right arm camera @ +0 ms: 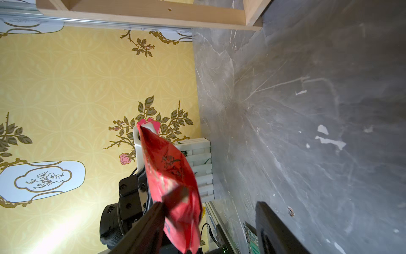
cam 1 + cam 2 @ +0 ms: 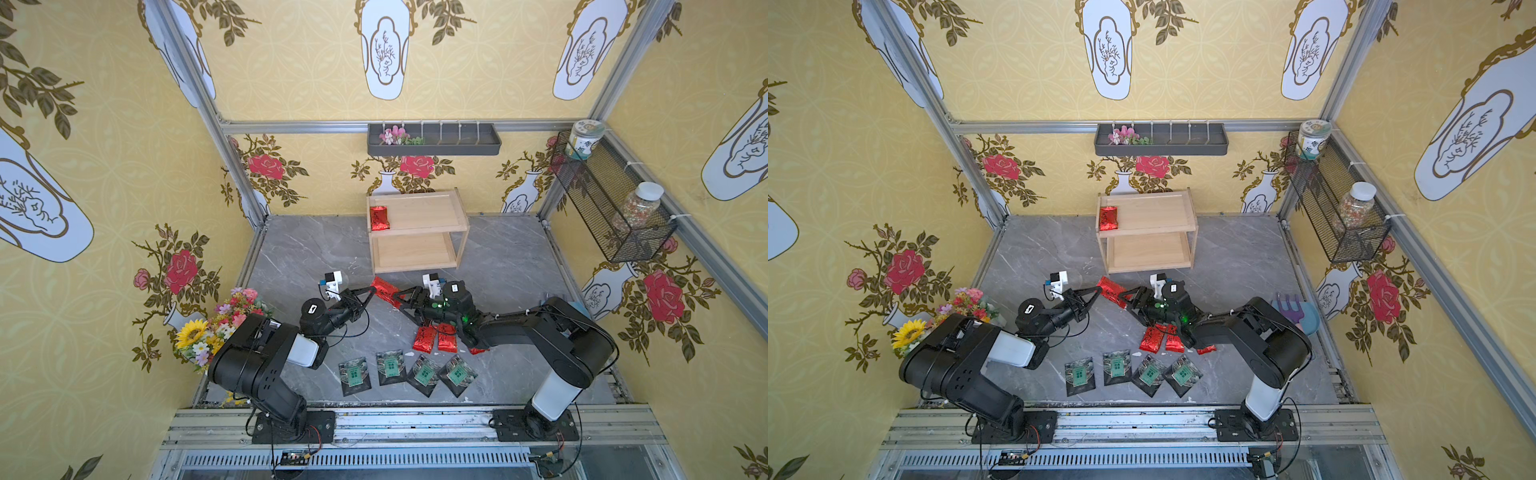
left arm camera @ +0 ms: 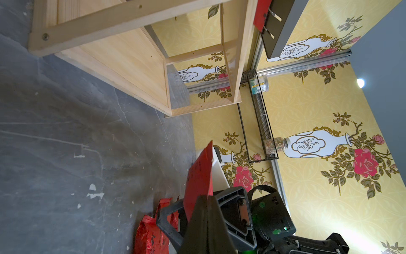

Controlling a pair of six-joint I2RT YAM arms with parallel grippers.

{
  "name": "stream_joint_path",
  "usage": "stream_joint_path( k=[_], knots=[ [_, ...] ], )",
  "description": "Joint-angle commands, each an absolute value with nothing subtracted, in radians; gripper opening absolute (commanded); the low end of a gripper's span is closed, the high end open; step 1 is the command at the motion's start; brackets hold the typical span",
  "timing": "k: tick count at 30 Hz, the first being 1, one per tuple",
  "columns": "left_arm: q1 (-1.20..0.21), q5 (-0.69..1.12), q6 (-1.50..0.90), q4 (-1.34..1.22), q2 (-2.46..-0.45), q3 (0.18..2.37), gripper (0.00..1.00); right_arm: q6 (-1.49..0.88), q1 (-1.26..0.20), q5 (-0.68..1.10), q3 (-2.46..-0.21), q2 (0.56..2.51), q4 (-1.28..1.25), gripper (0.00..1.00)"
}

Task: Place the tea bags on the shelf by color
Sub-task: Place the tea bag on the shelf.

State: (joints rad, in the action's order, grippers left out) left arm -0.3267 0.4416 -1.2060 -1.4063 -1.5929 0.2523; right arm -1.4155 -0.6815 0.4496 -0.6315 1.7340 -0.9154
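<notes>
A red tea bag (image 2: 384, 291) hangs in the air in front of the shelf (image 2: 419, 229), with my left gripper (image 2: 372, 291) shut on its end. My right gripper (image 2: 401, 305) stands open around the other end. In the right wrist view the tea bag (image 1: 171, 176) lies against one finger (image 1: 151, 228), while the other finger (image 1: 274, 226) stands well apart. One red tea bag (image 2: 379, 218) lies on the shelf's top board at the left. Red tea bags (image 2: 424, 338) lie under my right arm, partly hidden. Several dark green-labelled tea bags (image 2: 390, 368) lie in a row near the front edge.
A flower bouquet (image 2: 220, 324) stands at the left wall beside my left arm. A black wire basket (image 2: 615, 208) with two jars hangs on the right wall. A dark grey tray (image 2: 434, 141) is on the back wall. Pastel toys (image 2: 1296, 311) lie at the right.
</notes>
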Motion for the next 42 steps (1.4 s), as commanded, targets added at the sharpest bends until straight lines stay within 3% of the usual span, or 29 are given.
stream_joint_path(
  k=[1, 22, 32, 42],
  knots=[
    [-0.327, 0.449, -1.223, -1.470, -1.596, 0.247, 0.00, -1.448, -0.693, 0.466, -0.639, 1.752, -1.020, 0.67],
    [-0.327, 0.456, -1.238, -1.494, -1.592, 0.232, 0.00, -1.477, -0.672, 0.451, -0.564, 1.767, -1.209, 0.33],
    [-0.327, 0.453, -1.238, -1.500, -1.592, 0.223, 0.00, -1.479, -0.670, 0.445, -0.550, 1.767, -1.257, 0.01],
    [-0.310, 0.442, -1.249, -1.500, -1.599, 0.208, 0.00, -1.452, -0.670, 0.453, -0.549, 1.733, -1.174, 0.00]
  ],
)
